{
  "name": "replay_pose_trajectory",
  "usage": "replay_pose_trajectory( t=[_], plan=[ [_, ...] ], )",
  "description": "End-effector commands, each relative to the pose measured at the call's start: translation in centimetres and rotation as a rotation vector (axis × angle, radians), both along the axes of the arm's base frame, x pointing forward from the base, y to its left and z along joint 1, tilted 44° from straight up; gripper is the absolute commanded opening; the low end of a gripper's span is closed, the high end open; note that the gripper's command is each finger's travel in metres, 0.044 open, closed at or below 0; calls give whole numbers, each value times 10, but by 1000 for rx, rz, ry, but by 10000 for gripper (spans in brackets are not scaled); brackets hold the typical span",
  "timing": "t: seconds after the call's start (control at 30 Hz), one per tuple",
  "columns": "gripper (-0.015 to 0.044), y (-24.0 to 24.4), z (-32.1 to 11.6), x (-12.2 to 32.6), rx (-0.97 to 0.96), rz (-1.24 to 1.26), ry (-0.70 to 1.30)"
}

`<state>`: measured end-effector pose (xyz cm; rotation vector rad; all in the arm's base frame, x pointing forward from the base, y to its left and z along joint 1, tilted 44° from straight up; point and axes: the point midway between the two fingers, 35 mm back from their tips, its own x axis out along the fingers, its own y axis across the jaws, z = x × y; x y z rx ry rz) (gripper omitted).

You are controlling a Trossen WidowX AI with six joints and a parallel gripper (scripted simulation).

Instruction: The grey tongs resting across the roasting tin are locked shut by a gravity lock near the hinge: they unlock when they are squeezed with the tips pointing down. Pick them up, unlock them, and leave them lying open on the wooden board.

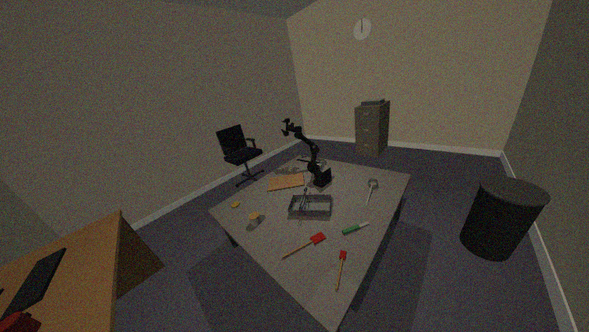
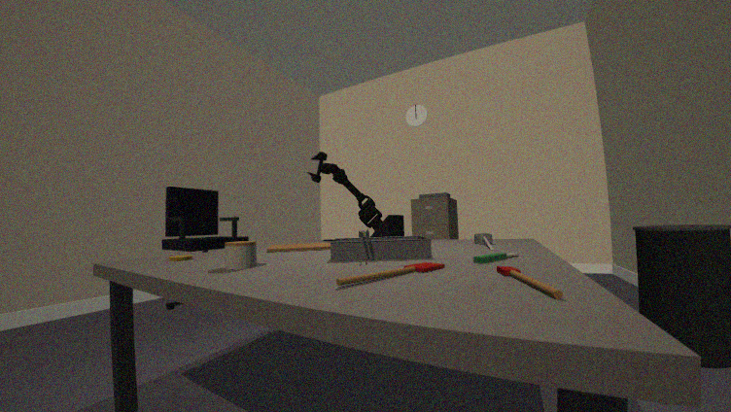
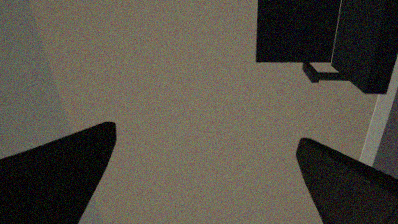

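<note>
1 black arm (image 1: 313,149) (image 2: 354,190), 6 joints, raised in a slanting reach above the bench (image 1: 350,185) (image 2: 389,301). Its base stands on the bench; the upper links lean away from it and rise to the wrist. End effector (image 1: 283,127) (image 2: 311,165) (image 3: 208,138) held high, well apart from the bench, pointing outward. 2 dark, tapered fingers spread wide, nothing between them; tips apart in wrist view.
</note>
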<state>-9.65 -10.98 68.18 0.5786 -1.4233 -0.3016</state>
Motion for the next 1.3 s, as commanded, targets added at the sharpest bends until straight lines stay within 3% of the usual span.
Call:
replay_pose_trajectory(
  t=[0.0,0.3,0.57,0.83,1.13,1.27],
  plan=[
    [440,13,5,44,-41,4,98],
    [440,43,1,152,-126,6,360],
    [440,53,-5,180,-166,-16,437],
    [440,75,-20,241,-225,34,571],
    [440,127,-66,343,-360,135,798],
    [440,140,-81,368,-394,156,851]
  ],
)
